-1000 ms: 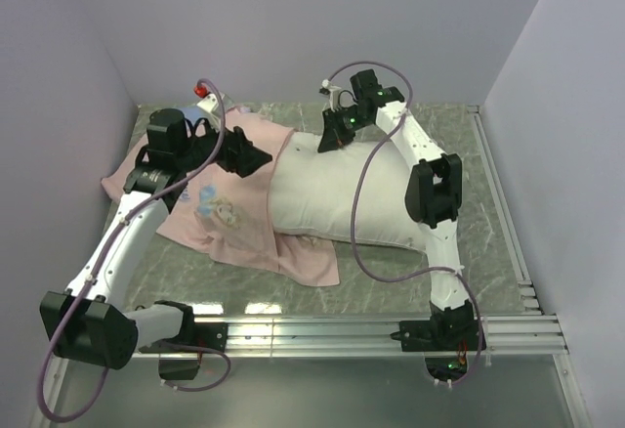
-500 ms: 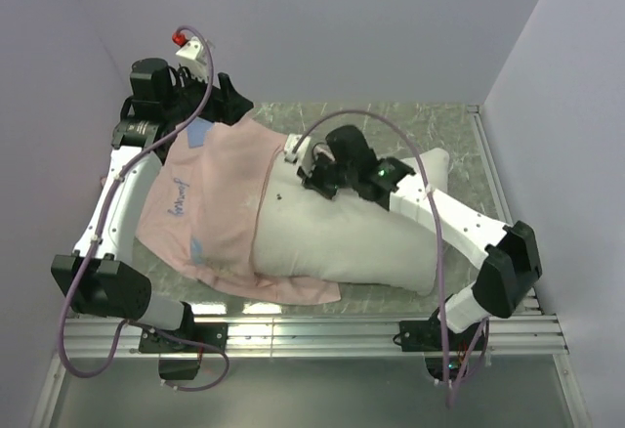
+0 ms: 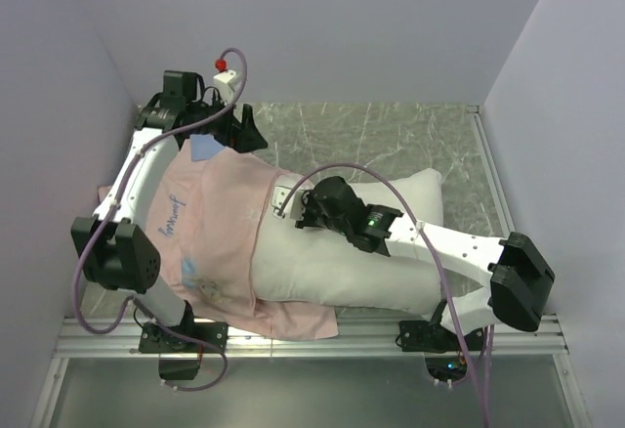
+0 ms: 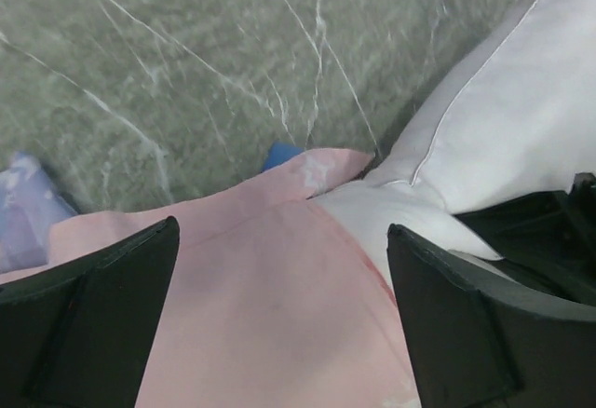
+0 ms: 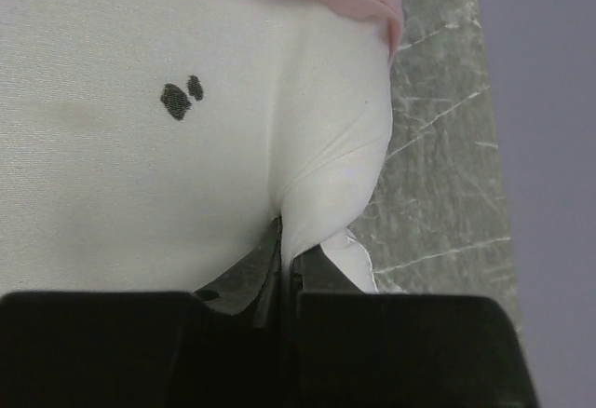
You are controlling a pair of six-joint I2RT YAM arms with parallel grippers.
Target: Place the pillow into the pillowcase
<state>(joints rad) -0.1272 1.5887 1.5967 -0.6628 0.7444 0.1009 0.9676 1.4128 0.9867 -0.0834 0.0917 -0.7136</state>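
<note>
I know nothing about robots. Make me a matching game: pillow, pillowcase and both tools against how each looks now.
Things:
1 pillow
2 pillowcase
3 left tool
4 right tool

States:
A wide open
B pink side up, covering one end of the pillow
C plain white
D shut, pinching white fabric

Pairs: 1-C, 2-B, 3-A, 4-D

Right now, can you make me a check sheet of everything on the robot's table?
Surface: grey-green marbled table with white veins.
Job's things: white pillow, its left end under the pink pillowcase, the rest uncovered.
Clutter: nothing seen.
Grippers: left gripper open over the pillowcase's far edge, holding nothing; right gripper fingers shut, pinching a fold of the pillow.
Cables: purple cable arcs over the pillow; second cable loops by the left gripper.
Surroundings: pale lilac walls; metal rail at the near edge.
</note>
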